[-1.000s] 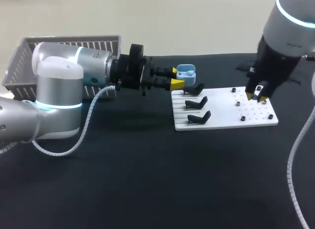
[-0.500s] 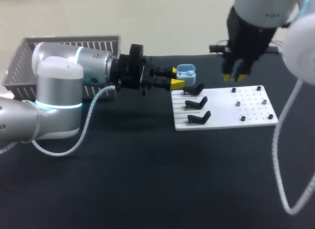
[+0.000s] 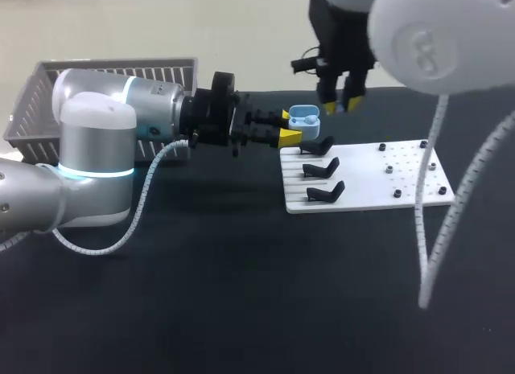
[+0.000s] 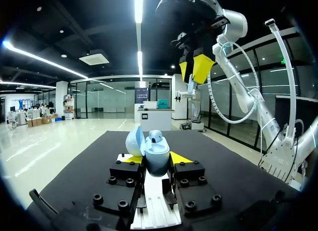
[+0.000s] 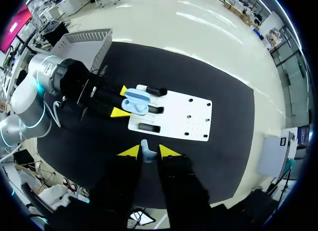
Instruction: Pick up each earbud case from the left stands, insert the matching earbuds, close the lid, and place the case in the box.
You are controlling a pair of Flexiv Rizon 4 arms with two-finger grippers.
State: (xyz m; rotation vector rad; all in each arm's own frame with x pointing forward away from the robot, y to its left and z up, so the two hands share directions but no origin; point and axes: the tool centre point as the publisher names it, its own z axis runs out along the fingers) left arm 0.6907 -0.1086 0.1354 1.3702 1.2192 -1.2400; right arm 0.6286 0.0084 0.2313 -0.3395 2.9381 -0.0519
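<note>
My left gripper (image 3: 288,126) is shut on a light blue earbud case (image 3: 304,117), holding it just behind the white board's (image 3: 366,199) far left corner. In the left wrist view the case (image 4: 157,156) sits between the yellow fingertips with its lid standing open. My right gripper (image 3: 342,106) hangs above the case, slightly to its right. In the right wrist view it (image 5: 149,151) is shut on a small light blue earbud (image 5: 145,152), high over the case (image 5: 136,102) and the board (image 5: 184,119).
Three bare black stands (image 3: 322,169) line the board's left part, and several small dark pegs (image 3: 390,169) dot its right part. A grey slatted basket (image 3: 44,84) stands at the table's far left, behind my left arm.
My right arm has risen from the board's right part and swung left and back, ending above the held case. My left arm and the case have stayed still.
</note>
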